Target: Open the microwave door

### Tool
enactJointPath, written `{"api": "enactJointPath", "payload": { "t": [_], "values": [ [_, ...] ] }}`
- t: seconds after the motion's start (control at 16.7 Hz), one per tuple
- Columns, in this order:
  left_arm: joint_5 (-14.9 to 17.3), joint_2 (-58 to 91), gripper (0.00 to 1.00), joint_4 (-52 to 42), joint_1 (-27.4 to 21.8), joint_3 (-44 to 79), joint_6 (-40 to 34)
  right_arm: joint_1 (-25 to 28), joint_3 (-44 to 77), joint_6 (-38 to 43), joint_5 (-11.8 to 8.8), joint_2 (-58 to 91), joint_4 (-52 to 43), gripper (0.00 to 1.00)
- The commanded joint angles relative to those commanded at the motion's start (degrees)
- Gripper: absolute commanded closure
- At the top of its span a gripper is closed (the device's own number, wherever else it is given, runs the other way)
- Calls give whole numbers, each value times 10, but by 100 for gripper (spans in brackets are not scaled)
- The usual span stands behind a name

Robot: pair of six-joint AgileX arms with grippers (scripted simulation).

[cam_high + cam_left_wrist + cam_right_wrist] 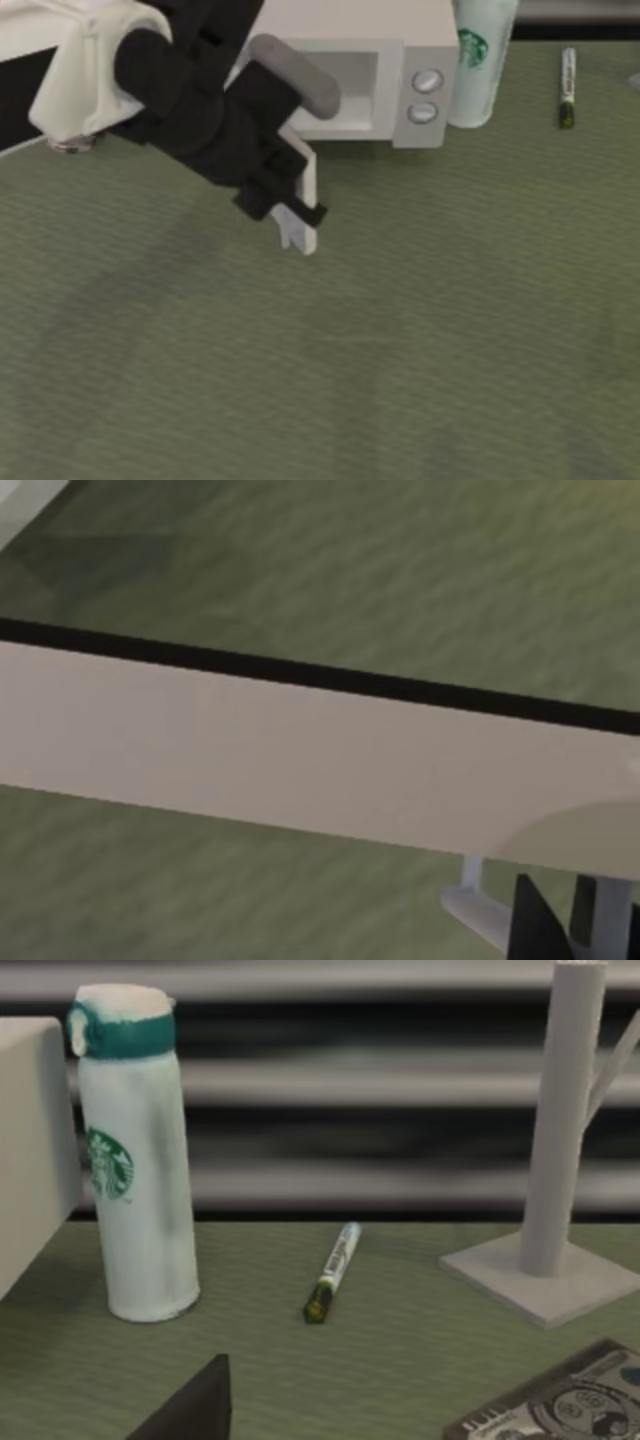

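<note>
Door [308, 205] of the microwave [400, 60] stands swung out toward the table's front, my left gripper [292, 212] clamped narrow on its free edge. Risk as I judge it: pulling off the hinge arc slips the fingers or drags the light microwave. Right gripper unseen, can't tell.

Simulated tabletop bench — green table [400, 350], toy microwave [400, 70], tumbler [140, 1180].

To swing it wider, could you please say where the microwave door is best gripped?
Grip the microwave door at its free edge, by the small handle, coming from above: the panel stands swung out, thin edge up, so it can be straddled, as the left tool does.
</note>
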State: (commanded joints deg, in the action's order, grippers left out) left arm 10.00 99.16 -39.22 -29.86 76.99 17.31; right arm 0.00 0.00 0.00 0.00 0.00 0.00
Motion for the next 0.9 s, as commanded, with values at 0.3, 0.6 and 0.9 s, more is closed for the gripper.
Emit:
{"api": "enactJointPath", "payload": {
  "t": [0.3, 0.6, 0.9],
  "values": [
    [30, -15, 100, -9, 25, -15, 60, 0, 0, 0, 0, 0, 0, 0],
    [30, -15, 100, -9, 25, -15, 60, 0, 0, 0, 0, 0, 0, 0],
    [30, -15, 100, -9, 25, -15, 60, 0, 0, 0, 0, 0, 0, 0]
  ]
}}
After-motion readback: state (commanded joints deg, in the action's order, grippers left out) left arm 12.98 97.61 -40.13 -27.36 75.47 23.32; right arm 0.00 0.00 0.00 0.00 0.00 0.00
